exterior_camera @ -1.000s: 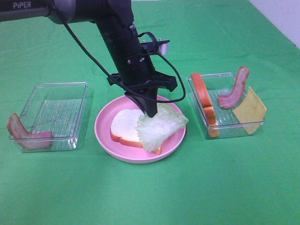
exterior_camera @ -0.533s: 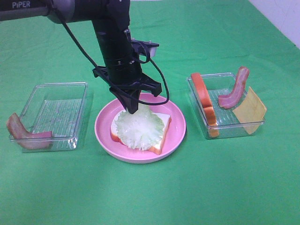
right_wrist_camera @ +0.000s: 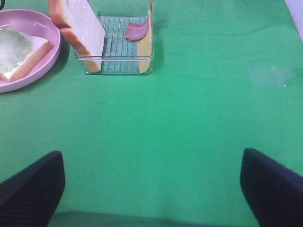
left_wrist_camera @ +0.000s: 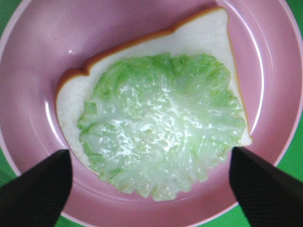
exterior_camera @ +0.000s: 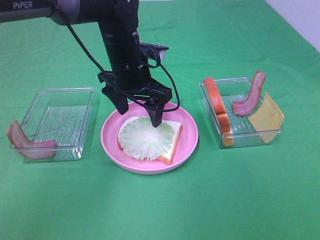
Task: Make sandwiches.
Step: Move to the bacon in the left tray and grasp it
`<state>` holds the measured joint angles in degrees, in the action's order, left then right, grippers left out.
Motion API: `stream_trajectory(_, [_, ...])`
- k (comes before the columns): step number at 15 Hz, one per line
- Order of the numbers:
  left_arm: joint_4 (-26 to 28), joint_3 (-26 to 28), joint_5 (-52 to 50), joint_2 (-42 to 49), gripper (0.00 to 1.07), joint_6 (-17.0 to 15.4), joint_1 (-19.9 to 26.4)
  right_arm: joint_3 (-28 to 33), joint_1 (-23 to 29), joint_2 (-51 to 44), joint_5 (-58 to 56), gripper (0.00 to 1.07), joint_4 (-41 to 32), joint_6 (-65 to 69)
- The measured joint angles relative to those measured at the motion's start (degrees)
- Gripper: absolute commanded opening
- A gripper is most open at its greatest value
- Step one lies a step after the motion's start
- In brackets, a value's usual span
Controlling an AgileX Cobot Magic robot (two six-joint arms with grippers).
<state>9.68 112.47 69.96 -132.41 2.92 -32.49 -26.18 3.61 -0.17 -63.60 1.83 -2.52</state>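
The left gripper (exterior_camera: 139,116) hovers just above the pink plate (exterior_camera: 110,135) with its jaws spread wide and nothing between them. The lettuce leaf (exterior_camera: 146,138) lies flat and free directly beneath, covering most of the bread slice (exterior_camera: 173,129) on that plate. So the stack stands at two layers, and the next layer probably has to come from a tray. The nearer candidate for this arm is the left bacon strip (exterior_camera: 27,145), which sits in the near outer corner of the left tray (exterior_camera: 62,91) – well apart from the jaws, out to the arm's own left and slightly toward the camera. Its long axis runs roughly along the tray's near wall and curls upward at the outer end, so the jaws would likely need to close across that line. The right gripper (right_wrist_camera: 151,189) also stands wide open and empty over bare green cloth. The right tray (exterior_camera: 240,137) lies ahead of it – holding an upright bread slice (exterior_camera: 217,102), a second bacon strip (exterior_camera: 252,95) and the cheese square (exterior_camera: 267,117) leaning at the outer wall – so those pieces fall to the right arm.
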Motion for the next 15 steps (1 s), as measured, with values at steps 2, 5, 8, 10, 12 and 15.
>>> stream_trajectory(2, [-0.8,0.1,0.0,0.3,1.01,-0.3,0.0,0.0,0.0,0.0,0.0,0.97,0.0,0.0])
stream_trajectory(5, [-6.6,2.5,-0.1,3.9,1.01,-2.3,0.0,0.0,0.0,0.0,0.0,0.97,0.0,0.0])
stream_trajectory(8, [-11.9,2.5,0.1,9.0,1.01,-3.7,0.1,0.0,0.0,0.0,0.0,0.97,0.0,0.0])
stream_trajectory(10, [-13.1,2.2,0.1,13.0,1.01,-5.2,1.8,0.0,0.0,0.0,0.0,0.97,-0.1,0.0])
stream_trajectory(12, [-13.1,-1.5,0.0,17.5,1.01,-5.9,5.8,0.0,0.0,0.0,0.0,0.97,-0.1,0.0])
stream_trajectory(15, [-13.1,-12.2,0.0,24.4,1.01,-6.4,13.5,0.0,0.0,0.0,0.0,0.97,-0.1,0.0])
